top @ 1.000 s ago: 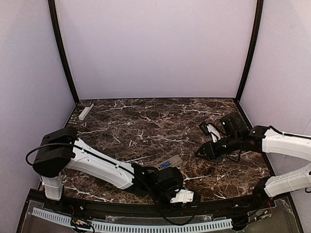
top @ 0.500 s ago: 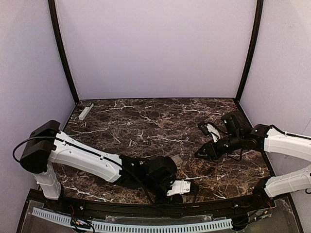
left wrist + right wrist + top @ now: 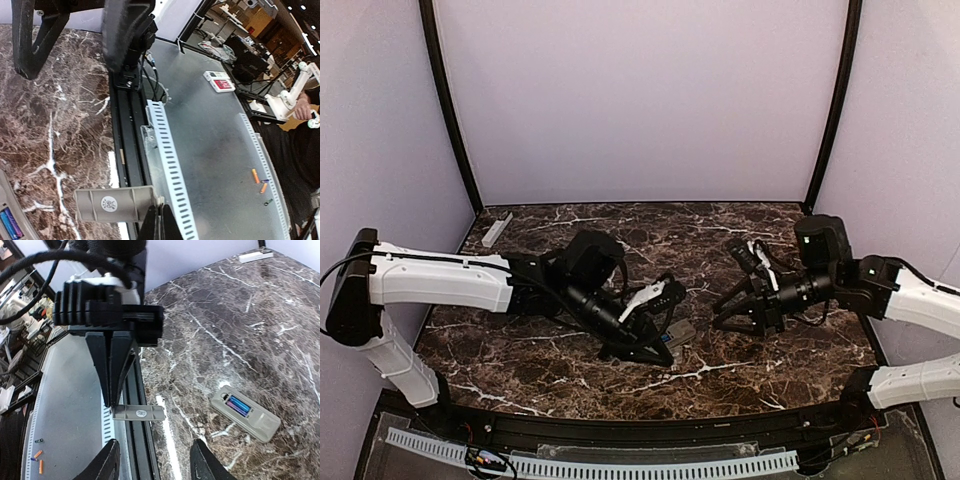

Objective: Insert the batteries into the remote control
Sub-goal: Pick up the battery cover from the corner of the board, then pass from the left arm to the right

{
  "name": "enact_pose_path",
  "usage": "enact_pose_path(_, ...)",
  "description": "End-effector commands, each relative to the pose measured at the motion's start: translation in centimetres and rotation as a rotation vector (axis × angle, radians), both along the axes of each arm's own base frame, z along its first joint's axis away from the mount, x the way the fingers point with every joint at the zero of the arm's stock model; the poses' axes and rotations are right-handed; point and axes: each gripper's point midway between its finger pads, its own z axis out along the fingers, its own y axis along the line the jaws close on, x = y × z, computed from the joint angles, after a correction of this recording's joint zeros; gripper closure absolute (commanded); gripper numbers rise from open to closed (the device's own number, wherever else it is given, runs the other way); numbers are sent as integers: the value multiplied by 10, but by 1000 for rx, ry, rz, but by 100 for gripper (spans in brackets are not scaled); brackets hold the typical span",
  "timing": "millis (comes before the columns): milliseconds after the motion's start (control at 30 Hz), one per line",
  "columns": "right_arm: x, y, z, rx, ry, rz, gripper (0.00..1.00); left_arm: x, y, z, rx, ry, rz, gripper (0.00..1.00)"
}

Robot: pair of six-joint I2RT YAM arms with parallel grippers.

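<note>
1. Remote control (image 3: 245, 414): flat on the worktop (image 3: 620, 235), back upward, bay uncovered, blue batteries (image 3: 237, 406) already seated side by side inside.
2. Left pincer (image 3: 114, 401): fully closed, nipping a thin grey battery cover (image 3: 139, 413) by one edge; cover roughly level and apparently clear of the marble.
3. Right pincer (image 3: 155, 465): parted, empty, hovering on the far side of the remote from the left pincer.
4. Step in hand, by judgement: refitting the cover.
   - Align the cover's long axis with the bay.
   - Lower it flat, then slide or press until flush.
   - Keep the grip at the very edge so as not to block the seat.
   - Steady the handset with the right pincer against skidding.
5. Relative position: remote just beside the left pincer's tip, toward the right arm, apart from the cover, between the two pincers.
6. Plain grey bar (image 3: 497, 229): far left corner, well apart, likely not needed.
</note>
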Motion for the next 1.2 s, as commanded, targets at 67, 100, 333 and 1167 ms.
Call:
enact_pose_path(67, -31, 36, -3, -86, -117, 216, 56, -20, 25, 29, -30, 265, -109, 100)
enact_pose_path(100, -34, 39, -2, -89, -133, 235, 57, -19, 28, 34, -36, 298, -114, 100)
enact_pose_path(333, -52, 52, 8, -70, -231, 315, 56, -22, 33, 44, -63, 401, -181, 100)
enact_pose_path(1167, -74, 84, 3, -128, -377, 396, 94, -19, 27, 51, -120, 451, -215, 100)
